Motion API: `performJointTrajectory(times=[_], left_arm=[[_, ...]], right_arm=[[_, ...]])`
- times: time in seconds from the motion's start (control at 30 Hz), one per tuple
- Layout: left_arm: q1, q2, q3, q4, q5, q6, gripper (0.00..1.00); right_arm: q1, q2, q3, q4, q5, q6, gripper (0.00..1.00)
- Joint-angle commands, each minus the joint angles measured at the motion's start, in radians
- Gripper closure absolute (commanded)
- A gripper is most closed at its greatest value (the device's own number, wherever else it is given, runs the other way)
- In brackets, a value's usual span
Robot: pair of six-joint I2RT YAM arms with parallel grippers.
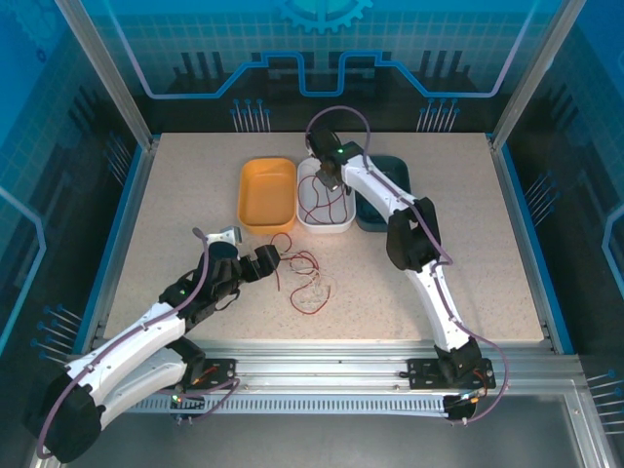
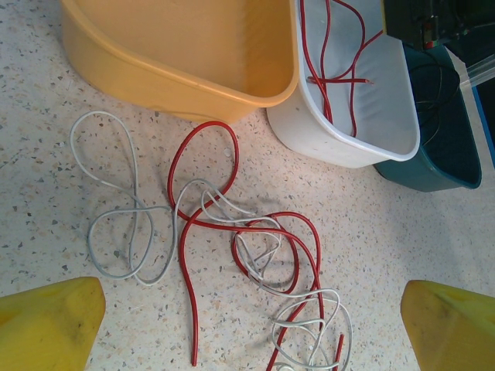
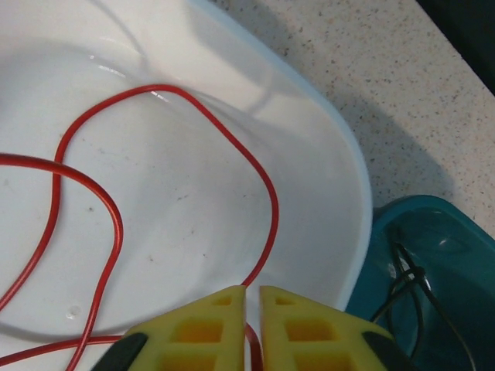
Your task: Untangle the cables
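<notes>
Top view: left gripper (image 1: 276, 258) sits low over the table (image 1: 185, 205), just left of the tangle of cables (image 1: 307, 285), red and whitish strands lying near-centre. Right gripper (image 1: 329, 183) is over the white bin (image 1: 336, 229), which holds a red cable (image 1: 324, 205). Orange bin (image 1: 246, 200) stands to its left, teal bin (image 1: 375, 222) to its right.

Left wrist: left gripper (image 2: 247, 332) has its jaws wide, nothing between them; yellow fingertips (image 2: 46, 325) flank the tangle of cables (image 2: 236, 246) on the table. Far side: orange bin (image 2: 155, 77), white bin (image 2: 340, 147) with the red cable (image 2: 323, 46), teal bin (image 2: 433, 162).

Right wrist: right gripper (image 3: 253, 321) has its jaws almost together, thin slit. The red cable (image 3: 271, 201) loops across the white bin (image 3: 352, 178) floor and runs in at the tips; cannot tell if it is clamped. A black cable (image 3: 406, 278) lies in the teal bin (image 3: 448, 247).
</notes>
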Motion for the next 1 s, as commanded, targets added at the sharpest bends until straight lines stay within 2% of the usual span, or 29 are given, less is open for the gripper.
performJointTrajectory(times=[0.0,0.13,0.33,0.53,0.73,0.97], left_arm=[[0.008,-0.006,0.022,-0.01,0.012,0.0,0.01],[0.008,-0.021,0.024,-0.029,0.0,0.004,0.01],[0.007,-0.029,0.022,-0.034,-0.001,0.003,0.01],[0.007,-0.03,0.021,-0.034,0.001,0.0,0.01],[0.008,-0.043,0.018,-0.043,-0.005,0.001,0.01],[0.007,-0.048,0.016,-0.047,-0.013,0.002,0.01]], right_arm=[[-0.001,0.031,0.05,-0.037,-0.015,0.011,0.84],[0.005,-0.005,0.053,-0.044,-0.021,0.017,0.7],[0.018,-0.093,0.021,-0.043,-0.059,0.036,0.54],[0.024,-0.149,-0.003,-0.034,-0.101,0.06,0.52],[0.037,-0.19,-0.006,-0.072,-0.195,0.113,0.54],[0.093,-0.267,-0.16,-0.039,-0.292,0.165,0.55]])
